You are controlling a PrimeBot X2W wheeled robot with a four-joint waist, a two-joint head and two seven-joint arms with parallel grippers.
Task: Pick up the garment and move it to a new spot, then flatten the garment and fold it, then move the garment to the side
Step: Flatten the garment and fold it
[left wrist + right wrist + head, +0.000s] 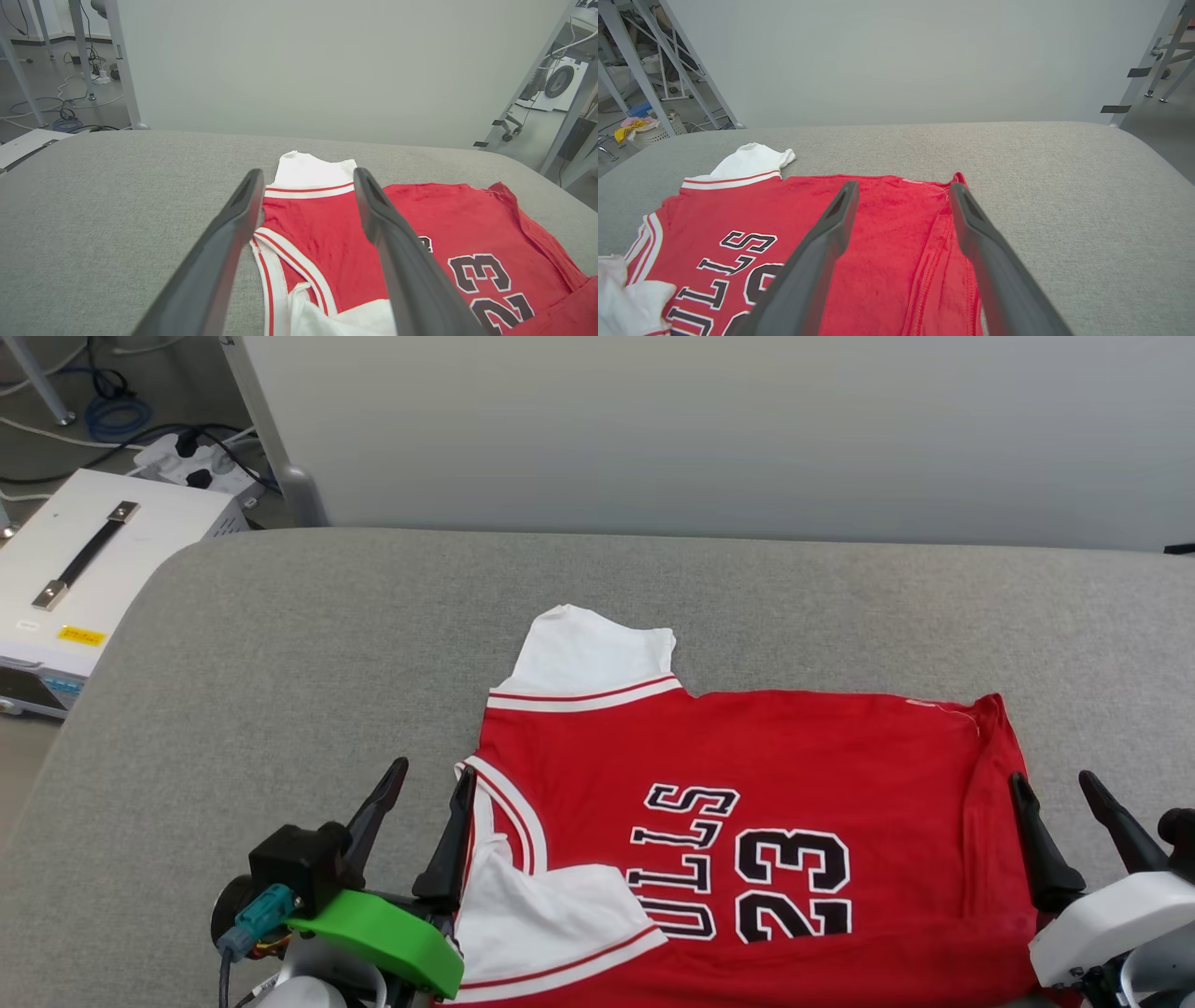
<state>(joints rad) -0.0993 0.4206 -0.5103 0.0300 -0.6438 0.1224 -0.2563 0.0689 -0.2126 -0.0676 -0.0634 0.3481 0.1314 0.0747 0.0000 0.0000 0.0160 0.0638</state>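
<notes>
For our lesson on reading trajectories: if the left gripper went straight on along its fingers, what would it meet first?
What the left gripper would meet first can't be told; height unclear.

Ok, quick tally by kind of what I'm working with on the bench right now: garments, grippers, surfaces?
Garments: 1, the red garment, spread out with lettering up.
Grippers: 2, the left gripper and the right gripper, both open, one at each end of the garment.
Surfaces: 1, the grey table.
Total: 4
</notes>
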